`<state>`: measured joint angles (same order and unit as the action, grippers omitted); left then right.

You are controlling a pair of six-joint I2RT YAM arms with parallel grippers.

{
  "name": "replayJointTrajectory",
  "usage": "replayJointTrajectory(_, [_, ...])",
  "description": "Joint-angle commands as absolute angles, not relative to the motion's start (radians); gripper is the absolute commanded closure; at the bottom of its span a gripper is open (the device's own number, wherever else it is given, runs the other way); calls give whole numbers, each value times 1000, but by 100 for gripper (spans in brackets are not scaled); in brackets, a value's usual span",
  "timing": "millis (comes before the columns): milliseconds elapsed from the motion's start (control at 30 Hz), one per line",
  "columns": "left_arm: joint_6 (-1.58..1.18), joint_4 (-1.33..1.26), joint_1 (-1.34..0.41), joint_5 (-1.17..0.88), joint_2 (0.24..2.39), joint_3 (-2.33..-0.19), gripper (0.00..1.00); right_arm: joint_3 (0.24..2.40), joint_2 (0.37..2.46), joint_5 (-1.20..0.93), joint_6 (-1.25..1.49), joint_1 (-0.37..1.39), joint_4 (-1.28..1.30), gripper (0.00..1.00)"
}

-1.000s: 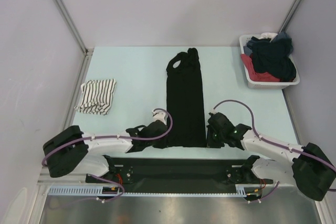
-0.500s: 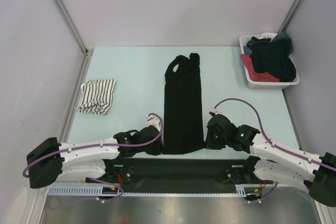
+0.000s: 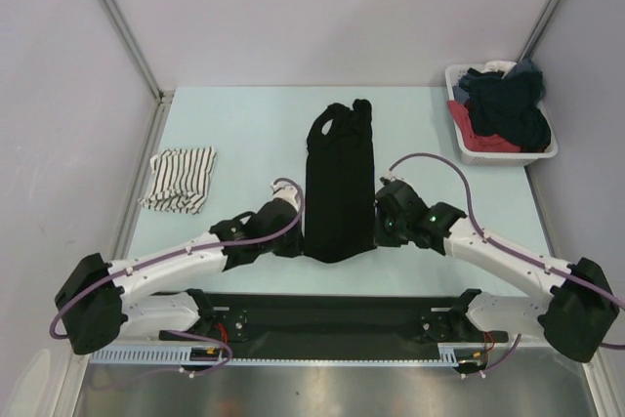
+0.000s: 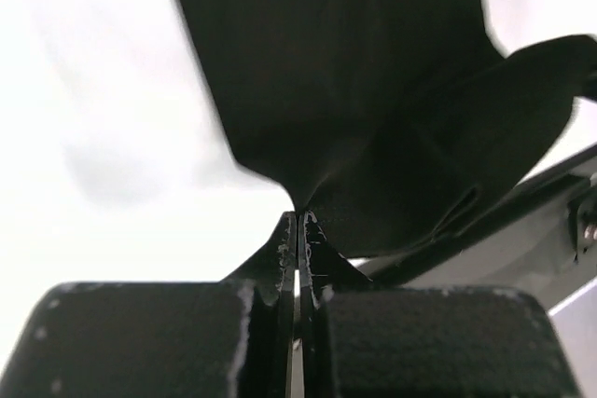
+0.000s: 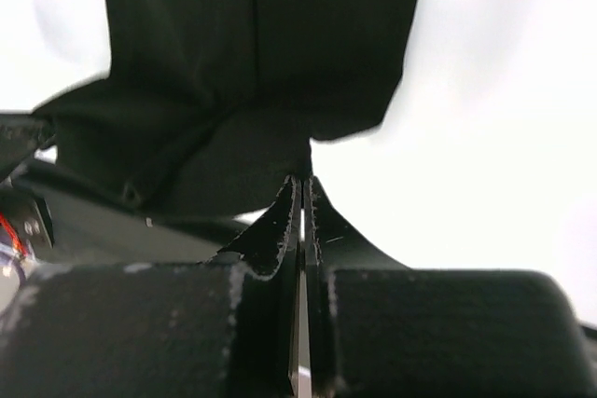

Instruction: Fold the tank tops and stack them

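Note:
The black tank top point(image 3: 339, 178) lies lengthwise in the middle of the table, straps at the far end, folded into a narrow strip. Its near hem is lifted off the table and sags between my two grippers. My left gripper point(image 3: 296, 238) is shut on the hem's left corner, where the black tank top point(image 4: 373, 109) bunches at the fingertips. My right gripper point(image 3: 381, 227) is shut on the right corner, with the black tank top point(image 5: 252, 72) hanging ahead of the pads. The striped tank top point(image 3: 180, 179) lies folded at the table's left side.
A white basket point(image 3: 467, 151) holding dark and red clothes stands at the far right corner. Grey walls with metal rails enclose the table on the left, back and right. A black base plate point(image 3: 332, 317) runs along the near edge between the arm bases.
Both grippers have carried the black top's near hem up and away from the near edge, toward the straps. The striped top and basket stayed put.

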<state>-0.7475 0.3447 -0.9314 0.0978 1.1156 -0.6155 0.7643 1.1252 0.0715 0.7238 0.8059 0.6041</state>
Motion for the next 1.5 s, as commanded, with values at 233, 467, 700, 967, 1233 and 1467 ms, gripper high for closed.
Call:
replayJointTrajectory(233, [-578,357,-804,141,1299,-857,100,951,1293,40,575,623,494,100])
replayJointTrajectory(467, [-529,374,-736,173,1445,-1023,100,1061,1391,23,526,523,471,100])
replayJointTrajectory(700, [-482,379,-664,186,1606,-1156,100,1155,1528,23,492,465,446,100])
replayJointTrajectory(967, [-446,385,-620,201,1729,-1291,100,1250,1675,28,465,433,431,100])
replayJointTrajectory(1233, [-437,394,-591,198,1792,-1351,100,1336,1750,21,453,410,437,100])
replayJointTrajectory(1467, [-425,406,-572,192,1851,-1416,100,1400,1813,23,451,391,449,100])
